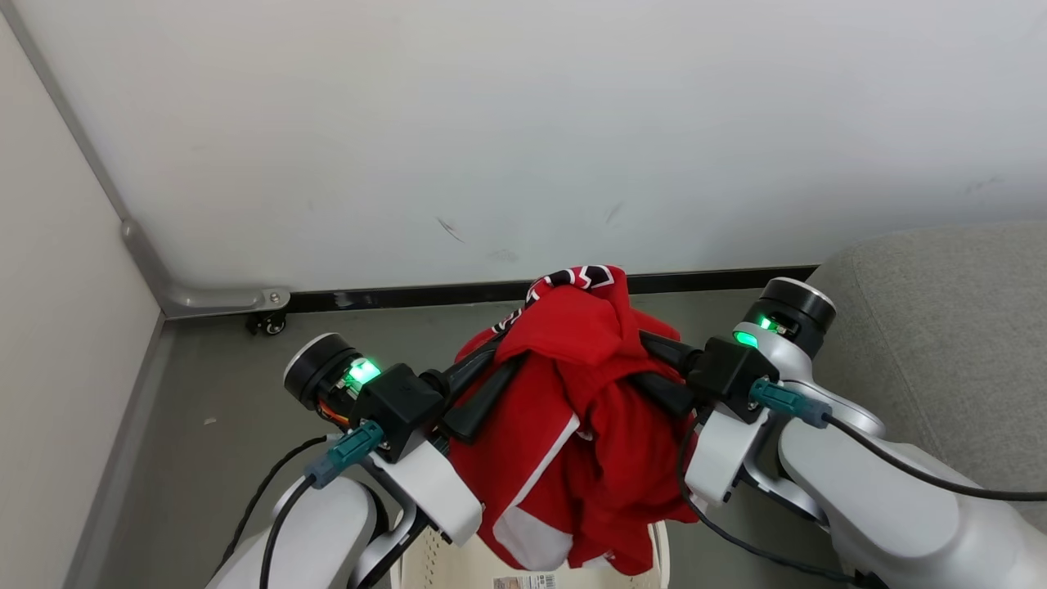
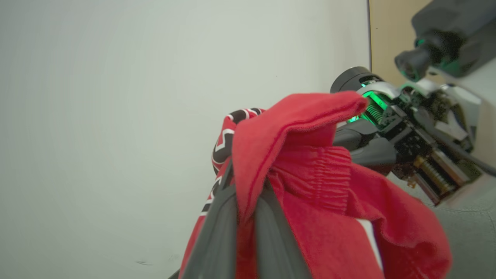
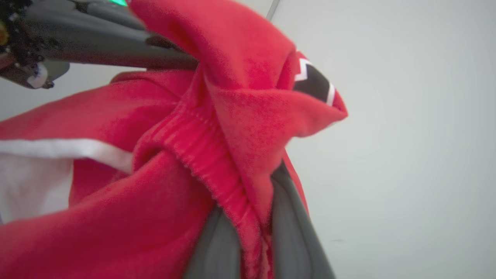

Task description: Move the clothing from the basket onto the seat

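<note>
The clothing (image 1: 589, 393), red with white trim and black-and-white lettering, hangs bunched in the air between my two grippers. My left gripper (image 1: 511, 360) is shut on a fold of it. In the left wrist view the fabric (image 2: 310, 182) is pinched between the dark fingers (image 2: 217, 232). My right gripper (image 1: 654, 368) grips the clothing from the other side, its fingers (image 3: 290, 228) shut on a red hem (image 3: 217, 162). The cream basket (image 1: 458, 568) sits directly below, partly hidden by the cloth. The grey seat (image 1: 941, 343) lies to the right.
A pale wall with a black baseboard (image 1: 409, 296) stands just ahead. At the left, a metal-framed panel (image 1: 147, 262) rests on a small caster (image 1: 270, 321). Grey floor (image 1: 213, 384) spreads left of the basket.
</note>
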